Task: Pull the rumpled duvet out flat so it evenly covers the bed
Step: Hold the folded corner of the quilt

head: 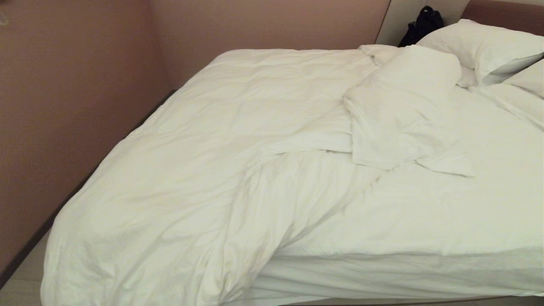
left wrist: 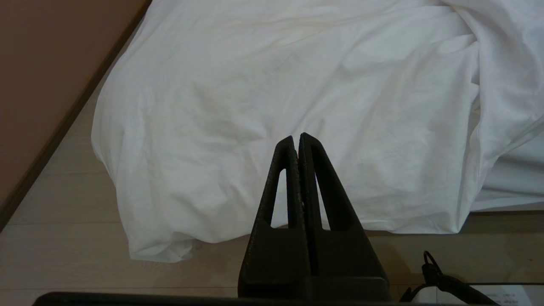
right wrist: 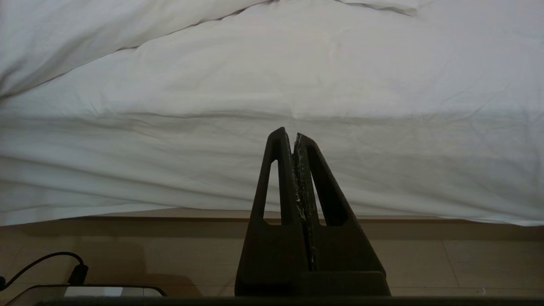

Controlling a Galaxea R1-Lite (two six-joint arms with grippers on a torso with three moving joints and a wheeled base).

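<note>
Half the bed lies bare in the head view — the duvet is bunched on the side nearer the wall, with a flap folded back toward the pillows; neither arm shows here. In the left wrist view the left gripper hangs with fingers pressed together, empty, before the duvet corner drooping to the floor. In the right wrist view the right gripper is likewise closed on nothing, facing the bare sheet. The duvet looks soft, bulky and limp — likely best pinched at its folded-back edge; it should drag rather than slide.
</note>
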